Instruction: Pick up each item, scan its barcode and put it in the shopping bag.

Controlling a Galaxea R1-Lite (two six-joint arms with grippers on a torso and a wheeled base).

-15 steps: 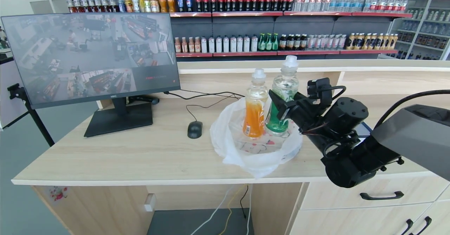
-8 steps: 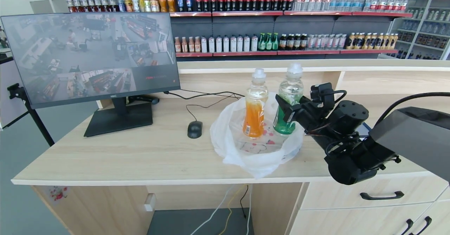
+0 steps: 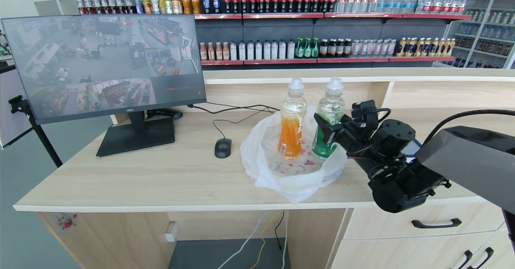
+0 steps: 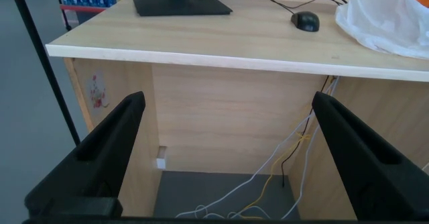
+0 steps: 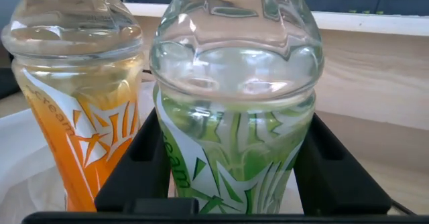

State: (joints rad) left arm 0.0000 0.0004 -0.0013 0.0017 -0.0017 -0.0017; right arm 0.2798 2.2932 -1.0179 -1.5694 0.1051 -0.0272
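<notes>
Right of centre, I am holding the green bottle (image 3: 332, 108) upright in the shopping bag (image 3: 281, 176) beside the orange bottle (image 3: 290, 128), right gripper (image 3: 328, 132) closed around its label so it cannot tip; left gripper (image 4: 224, 137) is hanging open.

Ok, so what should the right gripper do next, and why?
Probably open the right gripper and let go: the green bottle it clamps looks upright inside the shopping bag, level with the orange bottle beside it.
</notes>
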